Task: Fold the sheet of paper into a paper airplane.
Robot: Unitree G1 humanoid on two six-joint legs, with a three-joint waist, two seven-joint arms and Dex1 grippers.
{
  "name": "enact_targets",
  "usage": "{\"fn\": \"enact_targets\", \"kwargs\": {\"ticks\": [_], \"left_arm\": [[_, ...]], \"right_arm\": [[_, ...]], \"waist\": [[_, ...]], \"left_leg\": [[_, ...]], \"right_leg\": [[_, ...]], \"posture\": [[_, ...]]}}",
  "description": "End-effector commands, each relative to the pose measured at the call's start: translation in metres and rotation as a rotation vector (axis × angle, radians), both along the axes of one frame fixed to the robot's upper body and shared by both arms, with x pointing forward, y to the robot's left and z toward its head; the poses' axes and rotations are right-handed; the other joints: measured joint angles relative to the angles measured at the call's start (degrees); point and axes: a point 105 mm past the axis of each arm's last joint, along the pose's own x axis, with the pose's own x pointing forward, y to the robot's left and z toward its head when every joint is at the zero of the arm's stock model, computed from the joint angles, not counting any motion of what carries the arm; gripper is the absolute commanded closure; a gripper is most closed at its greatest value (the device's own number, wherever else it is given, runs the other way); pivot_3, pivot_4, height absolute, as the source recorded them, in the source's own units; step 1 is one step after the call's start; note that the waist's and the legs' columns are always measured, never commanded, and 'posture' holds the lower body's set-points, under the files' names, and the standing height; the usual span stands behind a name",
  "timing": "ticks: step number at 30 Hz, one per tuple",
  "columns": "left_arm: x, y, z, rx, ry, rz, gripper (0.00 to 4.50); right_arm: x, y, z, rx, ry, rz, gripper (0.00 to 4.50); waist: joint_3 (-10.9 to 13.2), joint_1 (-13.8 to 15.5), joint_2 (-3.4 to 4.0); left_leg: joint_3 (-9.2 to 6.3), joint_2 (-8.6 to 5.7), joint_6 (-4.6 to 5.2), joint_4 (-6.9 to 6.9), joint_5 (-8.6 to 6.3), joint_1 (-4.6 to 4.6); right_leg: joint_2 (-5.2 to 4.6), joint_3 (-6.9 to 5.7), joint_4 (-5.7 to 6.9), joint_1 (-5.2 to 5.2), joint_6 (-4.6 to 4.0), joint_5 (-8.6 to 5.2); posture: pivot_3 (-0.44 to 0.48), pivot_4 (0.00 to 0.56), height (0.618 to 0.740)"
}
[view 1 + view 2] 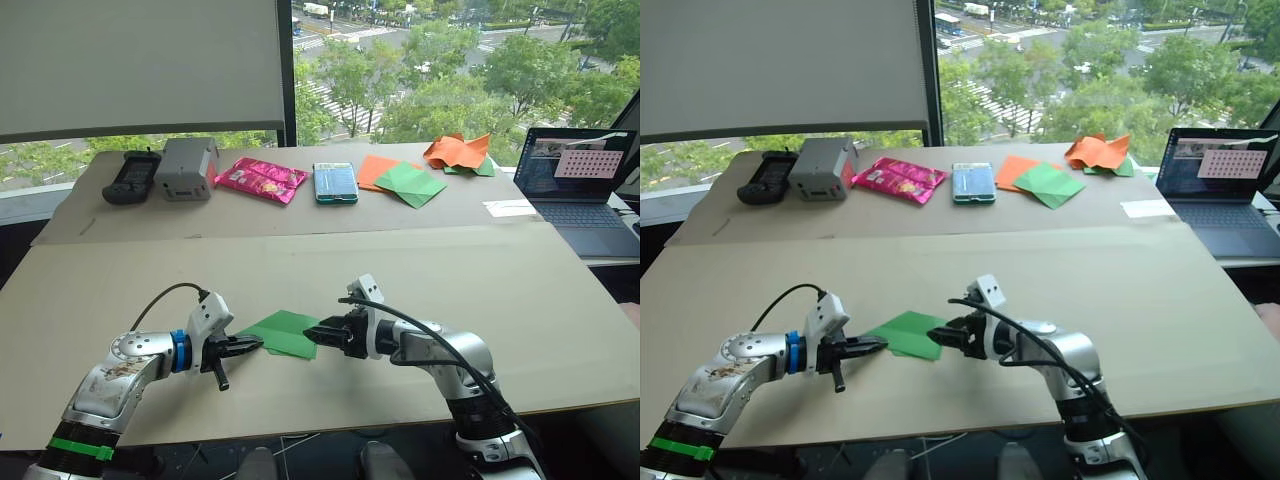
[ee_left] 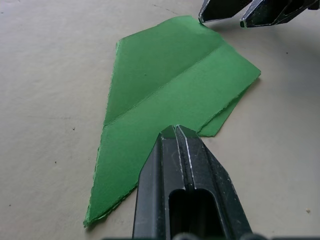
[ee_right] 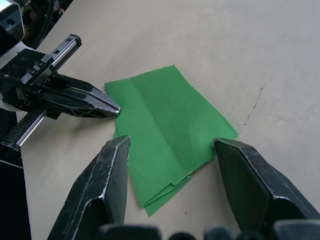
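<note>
Green folded paper wedge (image 1: 285,333), thin, light and floppy, lies flat on the tabletop (image 1: 560,310) between left end effector (image 1: 252,343), closed at its edge, and right end effector (image 3: 170,147), spread wide; pinch layered edges, likely slippery.

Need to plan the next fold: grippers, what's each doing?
Left gripper: shut, tip at the edge of the paper airplane.
Right gripper: open, straddling it.

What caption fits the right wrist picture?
Open right claw hovers over the folded green paper; left claw touches its edge.
</note>
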Motion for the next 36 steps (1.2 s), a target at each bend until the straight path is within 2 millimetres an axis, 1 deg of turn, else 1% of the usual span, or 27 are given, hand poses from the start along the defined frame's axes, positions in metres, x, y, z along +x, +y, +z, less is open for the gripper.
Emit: {"fn": "enact_targets", "kwargs": {"ticks": [1,5,8,13,17,20,27,36], "left_arm": [[0.001,0.001,0.005,0.004,-0.026,0.005,4.5],[0.002,0.001,0.005,0.002,-0.026,0.006,4.5],[0.001,0.001,0.005,0.004,-0.026,0.005,4.5],[0.002,0.001,0.006,0.002,-0.024,0.005,4.5],[0.002,0.0,0.006,0.004,-0.024,0.003,4.5],[0.002,0.0,0.005,0.006,-0.024,0.003,4.5],[0.002,0.001,0.005,0.008,-0.025,0.006,4.5],[0.001,0.002,0.006,0.01,-0.026,0.013,4.5]], "right_arm": [[0.001,0.006,0.009,0.06,0.005,0.004,1.56],[0.007,0.005,0.004,0.051,0.014,-0.03,1.56],[0.009,-0.002,-0.001,0.032,0.019,-0.043,1.56],[0.006,-0.017,0.0,0.011,0.012,-0.05,1.56],[0.004,-0.022,-0.002,-0.003,0.013,-0.06,1.56],[0.006,-0.02,-0.002,0.006,0.015,-0.069,1.56],[0.007,-0.004,-0.003,0.027,0.018,-0.059,1.56],[0.01,-0.001,-0.002,0.058,0.038,-0.062,1.56]], "waist": [[0.0,-0.02,0.0],[-0.01,-0.1,0.02],[-0.01,-0.08,0.03],[-0.01,0.11,0.05],[-0.01,0.11,0.06],[-0.01,0.1,0.07],[-0.02,-0.17,0.08],[-0.03,-0.26,0.1]], "left_leg": [[0.0,0.0,0.0,0.0,0.0,0.0],[-0.01,0.0,0.0,0.0,0.0,0.0],[-0.01,0.0,0.0,0.0,0.0,0.01],[-0.01,-0.01,-0.01,0.0,0.0,-0.03],[-0.01,0.0,-0.01,0.0,-0.01,-0.09],[-0.01,0.0,-0.01,0.0,-0.01,-0.11],[-0.01,0.0,-0.01,-0.01,-0.01,-0.11],[-0.02,0.0,-0.01,-0.01,-0.01,-0.1]], "right_leg": [[0.0,0.0,0.0,0.0,0.0,0.0],[0.0,0.0,0.0,-0.01,0.0,0.0],[0.0,0.0,0.0,0.0,0.0,0.0],[0.0,0.0,-0.05,0.02,0.0,0.0],[0.0,-0.01,-0.17,0.01,0.0,0.0],[0.0,-0.01,-0.24,0.01,0.0,0.0],[0.0,-0.01,-0.3,0.01,0.0,0.0],[0.01,-0.01,-0.3,0.01,0.0,0.0]], "posture": [[0.0,0.15,0.718],[0.0,0.15,0.718],[0.0,0.15,0.718],[0.0,0.15,0.718],[0.0,0.15,0.718],[0.0,0.15,0.718],[0.0,0.15,0.718],[0.0,0.15,0.718]]}}
